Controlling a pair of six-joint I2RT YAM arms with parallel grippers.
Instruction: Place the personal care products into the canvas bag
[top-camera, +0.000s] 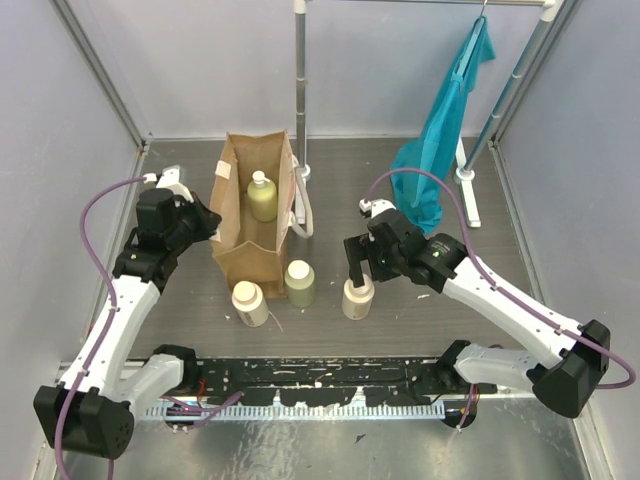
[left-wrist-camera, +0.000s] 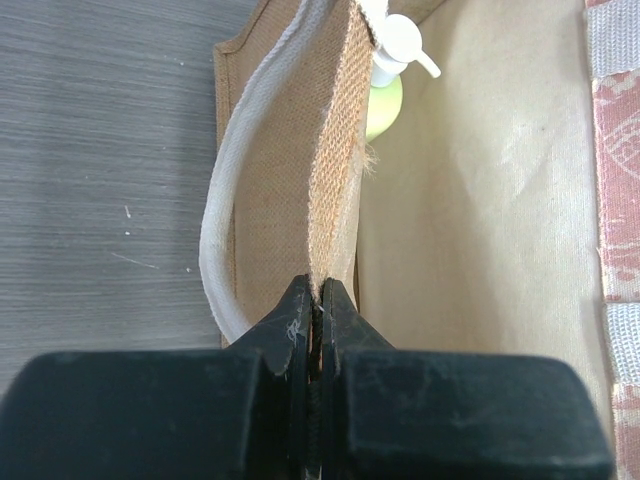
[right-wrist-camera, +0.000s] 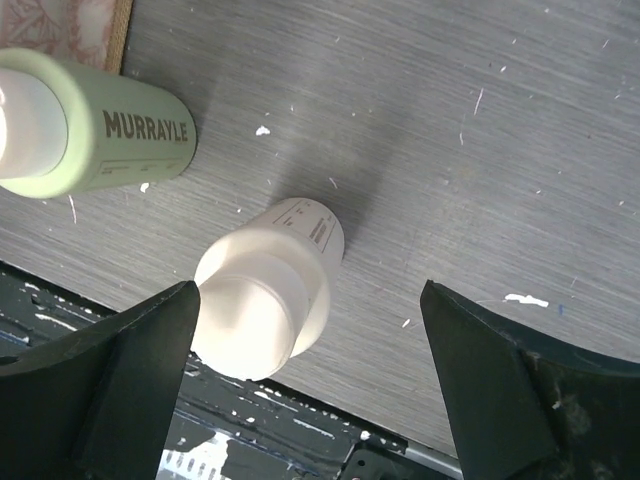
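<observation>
Overhead, the canvas bag (top-camera: 240, 262) is seen on the table (top-camera: 400, 330) with its mouth open toward the camera, and the bagged yellow-green bottle (top-camera: 262, 197) is visible inside it. The bag's left rim is pinched by the left gripper (top-camera: 212, 226). A white strap (top-camera: 300, 210) is draped over the bag's right side. Three bottles are stood outside, in front of the bag. The left cream bottle (top-camera: 249, 303) and the outer yellow-green bottle (top-camera: 299, 283) are set just beside the bag's near wall. The right cream bottle (top-camera: 357, 298) is placed further right, directly under the right gripper (top-camera: 357, 272). A teal cloth bag (top-camera: 440, 150) is hung from a rack at the back right, well apart from the bottles.

From the left wrist, the left gripper (left-wrist-camera: 318, 300) is shown clamped tight on the upright edge of the canvas bag (left-wrist-camera: 470, 220), with only the burlap wall between its fingers. The white strap (left-wrist-camera: 222, 250) is looped along the outside of that wall. The bagged yellow-green bottle (left-wrist-camera: 385, 105), topped by a white pump, is seen deep inside, past the edge.

From the right wrist, the right gripper (right-wrist-camera: 310, 300) is spread wide. The right cream bottle (right-wrist-camera: 300, 240) is viewed from above between the fingers, close to the finger on the left of the view; whether that finger is touched cannot be told. The outer yellow-green bottle (right-wrist-camera: 110, 140), lettered MURRAYLE, is seen at the upper left, apart from the gripper.
</observation>
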